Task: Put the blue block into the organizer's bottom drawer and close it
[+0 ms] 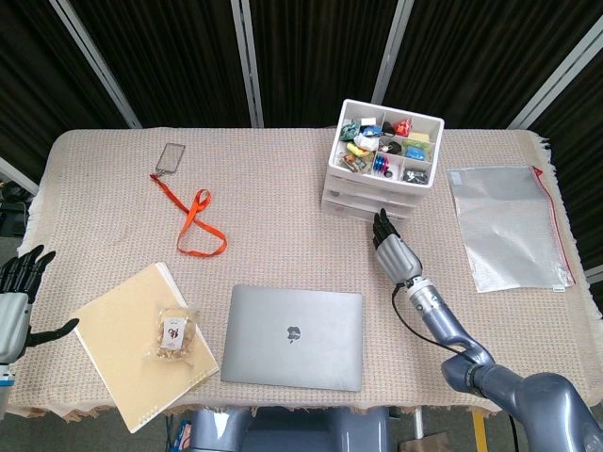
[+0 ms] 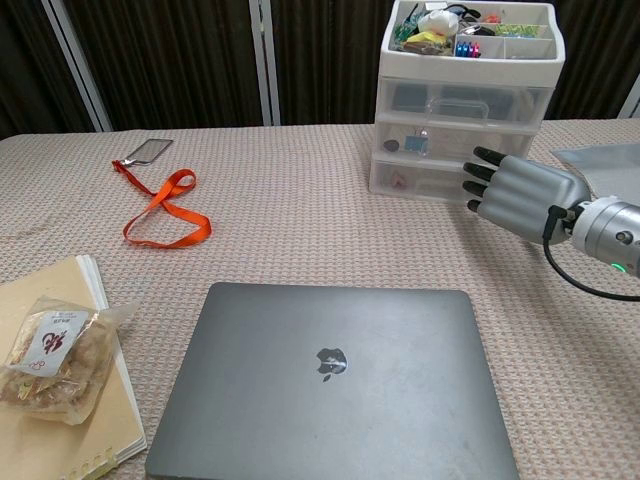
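Observation:
The white organizer (image 1: 382, 160) (image 2: 465, 90) stands at the back of the table, its top tray full of small items. Its clear bottom drawer (image 1: 350, 209) (image 2: 420, 180) sits flush with the drawers above. My right hand (image 1: 394, 247) (image 2: 520, 190) has its fingers stretched out, the fingertips (image 2: 478, 180) against the right part of that drawer's front, holding nothing. The blue block does not show plainly in either view. My left hand (image 1: 14, 301) hangs off the table's left edge with fingers apart and empty; the chest view does not show it.
A shut grey laptop (image 1: 294, 337) (image 2: 330, 380) lies in front of the organizer. A notebook with a snack bag (image 1: 132, 339) (image 2: 50, 350) is at the left, an orange lanyard (image 1: 198, 221) (image 2: 165, 210) behind it. A zip pouch (image 1: 509, 226) lies right of the organizer.

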Available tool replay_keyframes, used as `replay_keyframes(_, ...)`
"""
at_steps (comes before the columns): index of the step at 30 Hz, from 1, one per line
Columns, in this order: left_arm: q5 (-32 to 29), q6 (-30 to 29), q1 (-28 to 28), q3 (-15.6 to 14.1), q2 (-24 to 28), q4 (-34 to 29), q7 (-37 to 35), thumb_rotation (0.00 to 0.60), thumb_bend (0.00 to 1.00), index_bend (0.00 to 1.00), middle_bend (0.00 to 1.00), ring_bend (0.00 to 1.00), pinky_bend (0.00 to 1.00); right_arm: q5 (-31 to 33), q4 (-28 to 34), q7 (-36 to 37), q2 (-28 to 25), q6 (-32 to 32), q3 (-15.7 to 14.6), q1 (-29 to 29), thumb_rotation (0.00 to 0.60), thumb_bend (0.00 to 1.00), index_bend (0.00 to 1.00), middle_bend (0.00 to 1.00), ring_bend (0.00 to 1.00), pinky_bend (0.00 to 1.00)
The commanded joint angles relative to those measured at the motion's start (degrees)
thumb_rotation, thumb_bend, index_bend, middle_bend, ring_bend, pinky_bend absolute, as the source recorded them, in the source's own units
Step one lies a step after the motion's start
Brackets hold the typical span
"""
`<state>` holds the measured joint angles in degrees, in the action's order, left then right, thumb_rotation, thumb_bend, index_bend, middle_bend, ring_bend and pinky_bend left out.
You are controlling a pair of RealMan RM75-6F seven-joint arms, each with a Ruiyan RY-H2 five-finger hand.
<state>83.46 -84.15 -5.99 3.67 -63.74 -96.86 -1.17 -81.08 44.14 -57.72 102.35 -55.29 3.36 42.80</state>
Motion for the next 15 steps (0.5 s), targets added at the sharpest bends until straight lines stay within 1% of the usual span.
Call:
replay_keyframes(1,0.01,0.04,-0.03,0.0,0.01,0.05,-0.04,0.6,0.15,0.08,0.0,0.0,0.0,0.26,-0.73,-0.12,0.48,0.29,0.33,0.21,0.6,0.26,0.26,0.13,0.0,0.03)
replay_keyframes(9,-0.21,0.21,-0.06,0.08,0.21,0.06,-0.4,0.6,0.15,0.08,0.0,0.0,0.0,1.4,-2.88,-0.44,1.69,0.95,1.11,0.24,0.6,0.26,0.26,0.13,0.0,0.03)
replay_keyframes(15,-0.06,0.24,-0.07,0.0,0.2,0.09,-0.44,0.6,0.15,0.08,0.0,0.0,0.0,0.21,-1.47,-0.11,1.07,-0.94,0.53,-0.2,0.6,0.26,0.26,0.13,0.0,0.03)
